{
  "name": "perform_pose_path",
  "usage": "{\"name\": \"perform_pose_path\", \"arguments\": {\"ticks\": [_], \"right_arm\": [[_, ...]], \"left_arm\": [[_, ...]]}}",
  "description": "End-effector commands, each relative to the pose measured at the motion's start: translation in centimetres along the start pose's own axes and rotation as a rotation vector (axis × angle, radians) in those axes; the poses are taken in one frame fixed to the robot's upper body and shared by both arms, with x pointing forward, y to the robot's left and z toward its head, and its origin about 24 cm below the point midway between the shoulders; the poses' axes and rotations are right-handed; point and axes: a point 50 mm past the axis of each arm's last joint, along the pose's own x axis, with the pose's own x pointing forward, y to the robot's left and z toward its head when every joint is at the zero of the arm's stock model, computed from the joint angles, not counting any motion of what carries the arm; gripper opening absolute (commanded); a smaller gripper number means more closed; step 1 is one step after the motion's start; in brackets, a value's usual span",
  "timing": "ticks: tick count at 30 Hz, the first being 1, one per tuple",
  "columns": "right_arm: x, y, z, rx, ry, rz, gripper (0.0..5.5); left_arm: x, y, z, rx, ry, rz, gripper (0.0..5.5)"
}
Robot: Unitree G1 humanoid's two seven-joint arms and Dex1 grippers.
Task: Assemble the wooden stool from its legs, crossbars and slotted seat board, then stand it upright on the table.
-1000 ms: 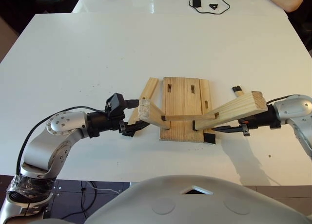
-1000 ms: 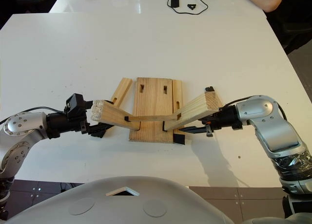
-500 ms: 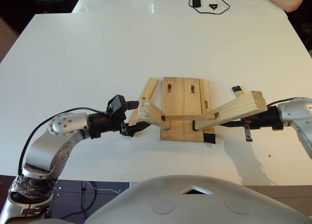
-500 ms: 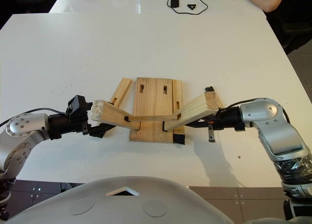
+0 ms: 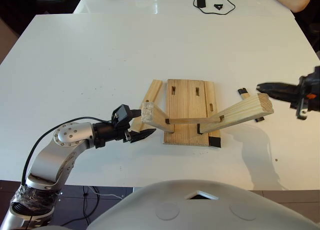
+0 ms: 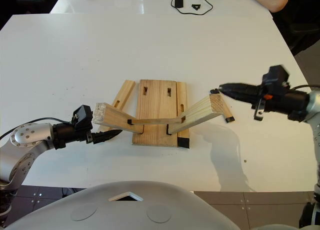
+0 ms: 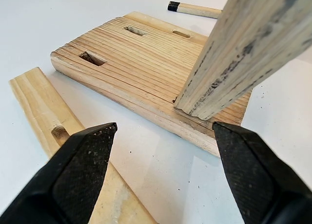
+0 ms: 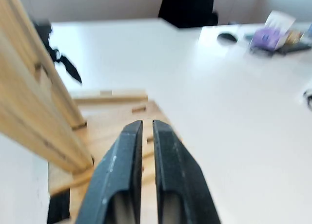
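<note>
Centrally, board [image 5: 187, 102] flat, long axis near-far; across its near end, frame [image 5: 185, 121], axis left-right, legs [image 5: 245, 111] rising outward. Beside left leg [image 5: 152, 115], left gripper [image 7: 165, 129] spread; right of frame, right gripper [image 6: 225, 90] clenched; both empty.
</note>
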Motion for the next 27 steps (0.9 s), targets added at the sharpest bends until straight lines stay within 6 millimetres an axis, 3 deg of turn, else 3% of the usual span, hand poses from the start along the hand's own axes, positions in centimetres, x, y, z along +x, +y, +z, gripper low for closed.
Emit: {"name": "perform_pose_path", "arguments": {"ticks": [1,4,7,9,13,15,27], "right_arm": [[0.0,0.9,4.6,0.024,-0.311,0.074,0.37],[0.3,2.1,6.3,0.036,-0.408,0.139,0.37],[1.1,3.1,6.5,0.051,-0.396,0.184,0.37],[2.0,3.6,5.5,0.08,-0.35,0.209,0.37],[4.9,5.3,0.1,0.096,-0.066,0.234,0.37],[5.5,6.1,-1.7,0.093,0.016,0.259,0.37],[7.0,6.0,-3.0,0.022,0.065,0.257,0.37]], "left_arm": [[0.0,0.2,0.0,0.008,0.012,0.011,3.64],[0.0,0.2,0.0,0.009,0.012,0.01,3.64],[0.1,0.1,0.0,0.006,0.013,0.013,3.64],[0.1,0.1,-0.1,0.004,0.014,0.015,3.64],[0.4,0.0,-0.1,0.001,0.011,0.011,3.64],[0.4,0.0,-0.2,0.0,0.015,0.006,3.64],[1.1,-0.2,0.4,0.016,0.011,-0.014,3.64]]}}
